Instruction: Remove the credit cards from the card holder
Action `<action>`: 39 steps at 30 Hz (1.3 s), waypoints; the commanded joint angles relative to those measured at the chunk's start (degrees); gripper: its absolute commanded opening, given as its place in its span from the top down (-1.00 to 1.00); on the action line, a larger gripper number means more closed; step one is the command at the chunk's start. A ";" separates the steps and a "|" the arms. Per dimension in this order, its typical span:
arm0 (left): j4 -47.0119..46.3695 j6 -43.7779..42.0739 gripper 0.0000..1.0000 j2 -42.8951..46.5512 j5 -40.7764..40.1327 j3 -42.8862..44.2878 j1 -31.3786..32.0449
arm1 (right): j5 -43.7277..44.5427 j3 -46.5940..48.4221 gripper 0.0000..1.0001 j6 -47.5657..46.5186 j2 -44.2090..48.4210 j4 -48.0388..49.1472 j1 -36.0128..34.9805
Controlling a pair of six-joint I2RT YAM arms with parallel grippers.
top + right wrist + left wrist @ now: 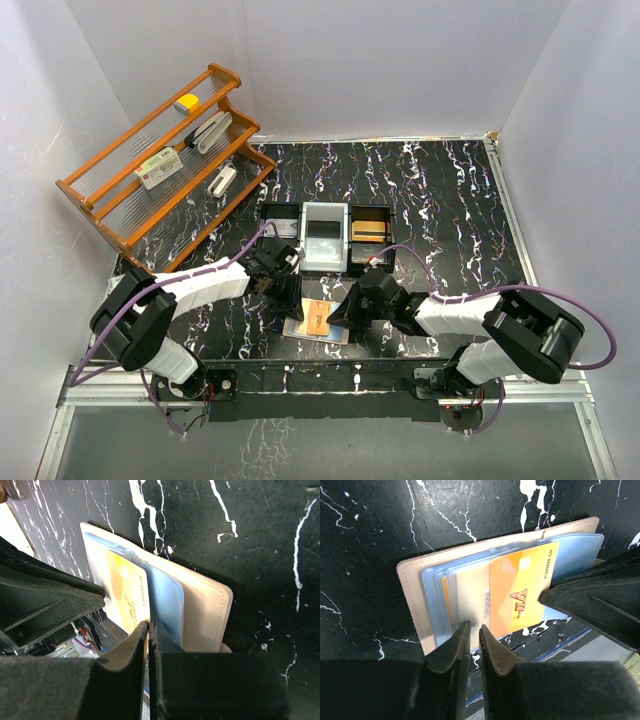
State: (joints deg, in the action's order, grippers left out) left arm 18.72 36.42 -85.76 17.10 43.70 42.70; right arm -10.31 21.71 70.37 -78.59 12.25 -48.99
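Left gripper [474, 636], nearly closed, hovers over the open card holder while the right gripper [150, 627], clamped on the orange credit card [520, 595], looks mid-extraction; next, let go of the card.

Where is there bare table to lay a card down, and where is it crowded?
Free: the table right of the tray, up to the right wall; also the strip between tray and back wall. Crowded: the near edge, where the left gripper hovers over the card holder and the right gripper pinches its credit card; and the left side by the wooden rack.
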 commanded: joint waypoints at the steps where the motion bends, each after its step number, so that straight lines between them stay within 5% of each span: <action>1: 3.26 -1.62 0.67 1.39 -0.92 3.10 1.33 | 0.65 0.57 1.00 -0.43 -0.64 1.43 0.30; 11: -0.49 -0.96 0.45 2.17 1.79 3.61 2.99 | 1.27 0.14 0.97 0.53 0.18 1.82 0.30; 23: 3.73 -0.84 0.66 -3.58 -2.86 1.94 4.49 | -0.41 -2.38 0.88 2.56 -0.57 8.68 0.39; 31: 1.78 -0.18 0.70 -2.25 -3.03 -0.10 4.56 | -1.60 -6.01 0.57 4.20 -3.02 17.19 0.56; 39: 2.96 -1.49 0.73 -2.99 -2.78 1.49 4.52 | -3.79 -7.50 0.60 5.65 -10.34 28.37 0.67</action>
State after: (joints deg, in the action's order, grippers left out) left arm 18.02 36.45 -88.05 15.86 45.60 46.78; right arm -13.63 16.08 75.33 -85.67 33.19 -48.58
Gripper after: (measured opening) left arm 0.141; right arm 0.212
